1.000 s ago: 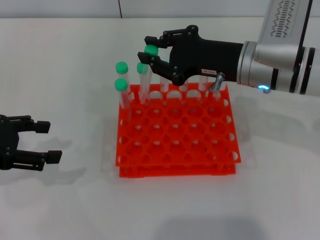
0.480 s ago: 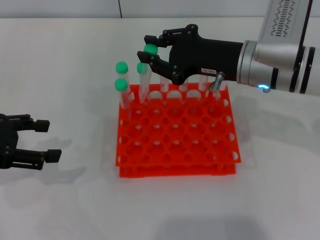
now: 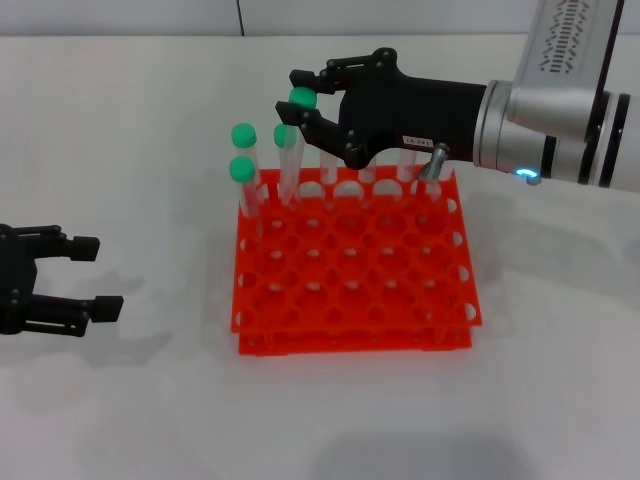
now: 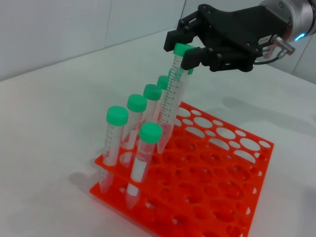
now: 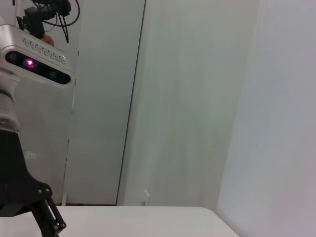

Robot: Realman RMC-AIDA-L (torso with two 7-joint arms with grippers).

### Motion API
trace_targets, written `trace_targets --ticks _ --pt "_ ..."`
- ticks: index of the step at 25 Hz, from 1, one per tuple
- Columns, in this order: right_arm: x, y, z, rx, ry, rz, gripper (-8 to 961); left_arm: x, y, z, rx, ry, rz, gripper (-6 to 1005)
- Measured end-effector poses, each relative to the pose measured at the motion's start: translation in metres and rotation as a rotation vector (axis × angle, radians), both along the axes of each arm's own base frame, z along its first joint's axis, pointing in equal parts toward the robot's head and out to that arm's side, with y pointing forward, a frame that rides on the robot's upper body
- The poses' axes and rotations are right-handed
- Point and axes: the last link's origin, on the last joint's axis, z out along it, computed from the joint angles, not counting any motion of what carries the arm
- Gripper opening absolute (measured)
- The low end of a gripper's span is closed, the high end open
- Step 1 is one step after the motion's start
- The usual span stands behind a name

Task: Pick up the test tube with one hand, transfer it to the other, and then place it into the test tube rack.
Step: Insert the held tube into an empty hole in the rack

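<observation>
My right gripper (image 3: pixel 298 97), black with a small white label, is shut on the green cap of the test tube (image 4: pixel 170 98). It holds the tube tilted over the far left part of the orange-red test tube rack (image 3: pixel 350 300). In the left wrist view the tube's lower tip meets the rack's top tier (image 4: pixel 222 163) at a hole beside the other tubes. How deep it sits I cannot tell. My unlabelled left gripper (image 3: pixel 92 275) hangs open and empty above the table, well to the left of the rack.
Several other green-capped tubes (image 3: pixel 243 150) stand in holes along the rack's left and far rows. A metal fitting (image 3: pixel 435 160) on the right wrist hangs just above the rack's far right corner. White tabletop surrounds the rack.
The left gripper has shifted very slightly. The right gripper and the tube it holds have stayed in place.
</observation>
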Motion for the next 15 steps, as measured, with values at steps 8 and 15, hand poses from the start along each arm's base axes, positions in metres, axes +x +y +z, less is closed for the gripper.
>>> trace_targets --ticks 8,15 --pt "0.0008 0.0013 -0.0049 0.001 -0.015 -0.013 283 -0.0009 0.0002 -0.0005 0.001 0.003 0.002 888" --pt "-0.0014 -0.0003 -0.0094 0.013 -0.012 -0.001 283 -0.0029 -0.0015 -0.001 0.002 0.004 0.01 888"
